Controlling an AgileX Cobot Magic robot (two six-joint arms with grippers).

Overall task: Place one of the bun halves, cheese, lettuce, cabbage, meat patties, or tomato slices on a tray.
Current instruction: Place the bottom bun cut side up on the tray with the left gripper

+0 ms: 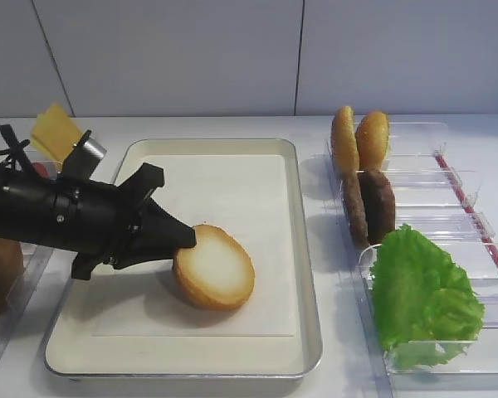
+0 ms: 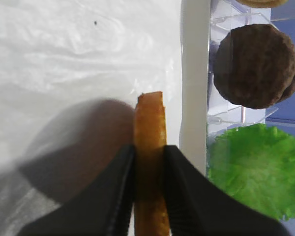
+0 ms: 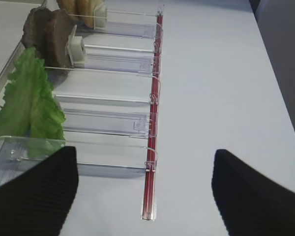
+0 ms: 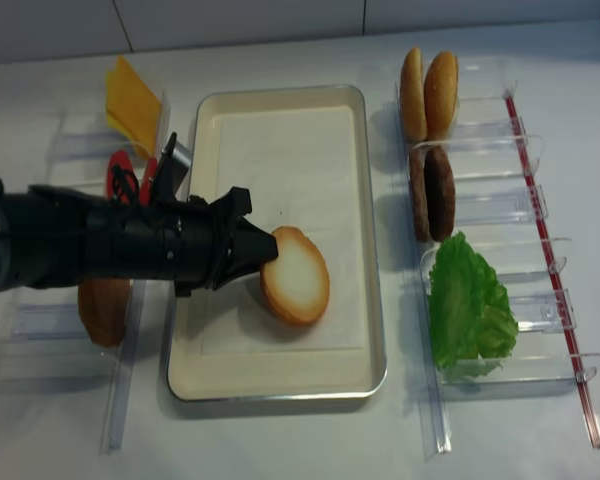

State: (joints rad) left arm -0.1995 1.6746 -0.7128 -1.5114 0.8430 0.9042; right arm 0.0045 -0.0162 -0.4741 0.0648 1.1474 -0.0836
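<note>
My left gripper (image 1: 183, 240) is shut on a bun half (image 1: 214, 267), its fingers (image 2: 118, 187) pinching the golden crust (image 2: 149, 128) on both sides. The bun is tilted, pale cream face towards the camera, low over the near right part of the cream tray (image 1: 232, 182); whether its lower edge touches the liner I cannot tell. From above, the bun half (image 4: 295, 275) sits at the gripper (image 4: 265, 250) tip inside the tray (image 4: 280, 140). My right gripper (image 3: 145, 191) is open over bare table, holding nothing.
Clear holders right of the tray carry two buns (image 4: 428, 92), meat patties (image 4: 432, 193) and lettuce (image 4: 465, 310), with a red strip (image 4: 550, 250) along their far side. Left of the tray stand cheese (image 4: 130, 95), tomato slices (image 4: 130, 175) and another bun (image 4: 105, 310).
</note>
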